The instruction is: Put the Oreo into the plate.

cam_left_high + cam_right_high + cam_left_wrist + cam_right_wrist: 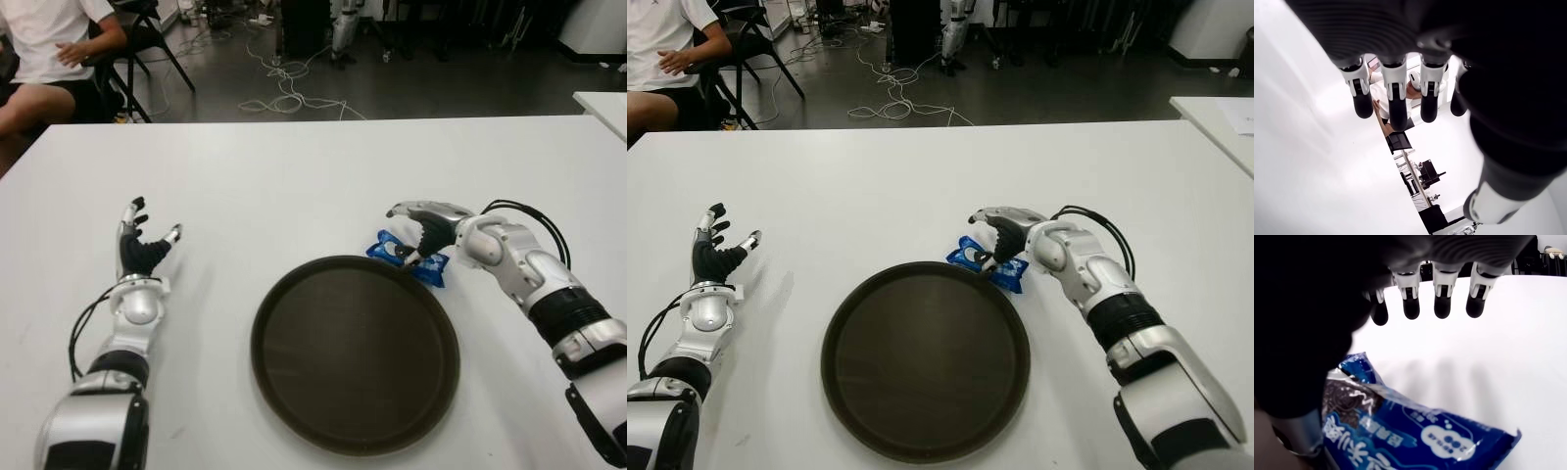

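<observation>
oreo pack (1415, 431) lies under the right hand's (421, 233) spread fingers (1442, 296).

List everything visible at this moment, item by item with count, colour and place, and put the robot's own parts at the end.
Blue Oreo packet: one, blue plastic wrapper, on the table just beyond the plate's far right rim, under the right hand.
Round dark brown plate: one, on the table in front of the robot, nothing in it.
White table: one, holds everything above.
Second white table: one, corner showing at far right.
Seated person: one, white shirt, far left beyond the table.
Cables: several, white and dark, on the floor behind.
Left hand: one, fingers spread, holding nothing, left of the plate.
Right hand: one, fingers extended over the packet, no grasp closed yet.
</observation>
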`<action>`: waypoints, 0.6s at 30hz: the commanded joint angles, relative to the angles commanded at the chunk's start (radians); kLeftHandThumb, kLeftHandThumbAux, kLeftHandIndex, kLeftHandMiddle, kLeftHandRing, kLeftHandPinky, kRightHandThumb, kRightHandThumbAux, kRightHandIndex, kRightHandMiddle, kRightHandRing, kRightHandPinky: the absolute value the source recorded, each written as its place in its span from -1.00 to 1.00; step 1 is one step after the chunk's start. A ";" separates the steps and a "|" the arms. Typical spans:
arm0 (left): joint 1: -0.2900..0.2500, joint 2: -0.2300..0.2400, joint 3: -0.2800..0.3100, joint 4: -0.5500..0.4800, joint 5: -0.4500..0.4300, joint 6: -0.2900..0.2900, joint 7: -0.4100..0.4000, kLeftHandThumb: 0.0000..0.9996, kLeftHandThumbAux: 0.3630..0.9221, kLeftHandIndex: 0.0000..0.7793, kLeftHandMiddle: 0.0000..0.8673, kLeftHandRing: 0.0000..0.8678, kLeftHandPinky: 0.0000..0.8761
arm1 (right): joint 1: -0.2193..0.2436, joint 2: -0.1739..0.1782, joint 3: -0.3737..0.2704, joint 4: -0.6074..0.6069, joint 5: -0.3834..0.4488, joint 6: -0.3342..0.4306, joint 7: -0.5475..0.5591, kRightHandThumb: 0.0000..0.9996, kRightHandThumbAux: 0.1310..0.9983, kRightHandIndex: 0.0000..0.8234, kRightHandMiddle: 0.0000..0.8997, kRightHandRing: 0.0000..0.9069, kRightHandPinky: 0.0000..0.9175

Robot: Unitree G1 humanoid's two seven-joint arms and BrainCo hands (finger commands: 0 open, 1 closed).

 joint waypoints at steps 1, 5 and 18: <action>0.000 0.000 0.000 -0.001 0.000 -0.002 -0.001 -0.99 0.53 -0.80 -0.71 -0.73 -0.74 | 0.000 0.000 0.001 0.003 -0.001 -0.002 -0.003 -1.00 0.36 -1.00 -1.00 -1.00 -1.00; 0.002 0.000 -0.001 -0.001 0.001 -0.005 0.000 -0.99 0.56 -0.81 -0.72 -0.75 -0.76 | -0.001 0.000 0.006 0.007 -0.004 -0.001 -0.008 -1.00 0.35 -1.00 -1.00 -1.00 -1.00; 0.000 -0.001 0.001 -0.001 -0.002 -0.004 0.001 -1.00 0.57 -0.79 -0.72 -0.74 -0.75 | -0.012 0.012 0.007 0.043 0.001 0.018 -0.023 -1.00 0.30 -1.00 -1.00 -1.00 -1.00</action>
